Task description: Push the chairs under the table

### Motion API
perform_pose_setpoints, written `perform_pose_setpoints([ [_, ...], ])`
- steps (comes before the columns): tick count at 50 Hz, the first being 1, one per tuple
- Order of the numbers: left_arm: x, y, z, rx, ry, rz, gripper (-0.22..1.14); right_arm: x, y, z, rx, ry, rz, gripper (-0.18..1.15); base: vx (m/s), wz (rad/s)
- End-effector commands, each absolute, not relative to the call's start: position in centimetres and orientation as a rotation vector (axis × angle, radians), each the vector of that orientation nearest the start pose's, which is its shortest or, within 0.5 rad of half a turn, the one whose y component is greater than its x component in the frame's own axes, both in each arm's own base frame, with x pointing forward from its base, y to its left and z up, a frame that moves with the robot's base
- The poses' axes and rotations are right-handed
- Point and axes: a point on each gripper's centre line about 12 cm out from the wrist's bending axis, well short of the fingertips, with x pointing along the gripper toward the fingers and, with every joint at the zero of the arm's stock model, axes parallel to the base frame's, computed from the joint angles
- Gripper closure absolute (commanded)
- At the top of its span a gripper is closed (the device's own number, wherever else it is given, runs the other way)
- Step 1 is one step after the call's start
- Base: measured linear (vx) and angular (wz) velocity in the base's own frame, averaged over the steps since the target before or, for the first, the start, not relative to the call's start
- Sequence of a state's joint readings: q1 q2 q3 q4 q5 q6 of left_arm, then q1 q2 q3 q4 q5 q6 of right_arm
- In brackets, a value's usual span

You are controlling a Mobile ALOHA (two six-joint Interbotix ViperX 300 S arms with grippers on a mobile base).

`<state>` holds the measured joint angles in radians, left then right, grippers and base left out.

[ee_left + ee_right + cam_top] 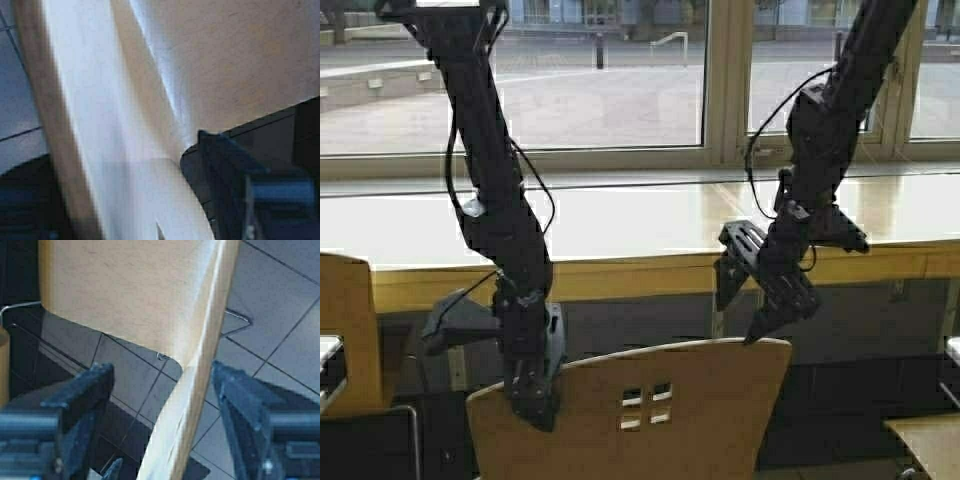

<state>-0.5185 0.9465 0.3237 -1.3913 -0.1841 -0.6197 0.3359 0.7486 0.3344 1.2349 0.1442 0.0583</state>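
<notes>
A tan plywood chair with a four-square cutout in its backrest stands in front of me, its back toward me. It faces the table, a long pale-wood counter under the window. My left gripper is down at the backrest's top left corner, right against the wood. My right gripper is at the top right corner. It is open, with the backrest's edge passing between its fingers and a gap on both sides.
A second tan chair stands at the left edge. A pale wooden surface shows at the bottom right. Under the counter it is dark, and the floor is grey tile. A thin metal chair leg runs below the seat.
</notes>
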Motion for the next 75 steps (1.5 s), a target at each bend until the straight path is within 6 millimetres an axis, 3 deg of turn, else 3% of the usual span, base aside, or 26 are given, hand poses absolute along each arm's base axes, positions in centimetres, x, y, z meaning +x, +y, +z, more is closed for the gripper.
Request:
perform_pose_setpoints([
  [1,37.8,-18.9,-13.3,-1.359,0.927,0.859,0.02,40.8,16.2,-5.6,1.013,1.214,-0.350,0.04,0.00,0.00],
  [9,37.9,-19.0,-13.3,-1.360,0.929,0.856,0.02,40.8,16.1,-6.4,1.008,1.218,-0.362,0.04,0.00,0.00],
  [22,37.6,-18.8,-13.6,-1.350,0.933,0.863,0.02,41.3,16.2,-10.2,0.999,1.254,-0.388,0.04,0.00,-0.01],
  [41,38.7,-18.4,-13.9,-1.370,0.915,0.865,0.02,44.0,17.8,-14.4,1.024,1.285,-0.340,0.06,0.00,0.01],
  [44,38.9,-18.2,-13.9,-1.374,0.910,0.866,0.05,44.0,18.0,-15.1,1.026,1.299,-0.335,0.11,0.00,0.01],
  [48,39.3,-18.1,-13.9,-1.380,0.903,0.865,0.14,44.1,18.2,-15.7,1.029,1.311,-0.331,0.28,0.00,0.01],
  [56,39.6,-17.8,-14.1,-1.388,0.897,0.871,0.53,44.1,18.3,-16.3,1.030,1.324,-0.326,0.82,0.01,0.00],
  [59,39.6,-17.7,-14.1,-1.389,0.896,0.875,0.67,43.9,18.3,-16.3,1.032,1.336,-0.324,0.97,0.01,0.04],
  [65,39.9,-17.5,-14.0,-1.408,0.884,0.885,0.88,43.7,18.4,-16.4,1.032,1.346,-0.320,0.94,0.04,0.07],
  [75,40.6,-17.3,-13.6,-1.417,0.874,0.874,0.88,42.7,18.6,-16.1,1.021,1.377,-0.318,0.93,0.10,0.05],
])
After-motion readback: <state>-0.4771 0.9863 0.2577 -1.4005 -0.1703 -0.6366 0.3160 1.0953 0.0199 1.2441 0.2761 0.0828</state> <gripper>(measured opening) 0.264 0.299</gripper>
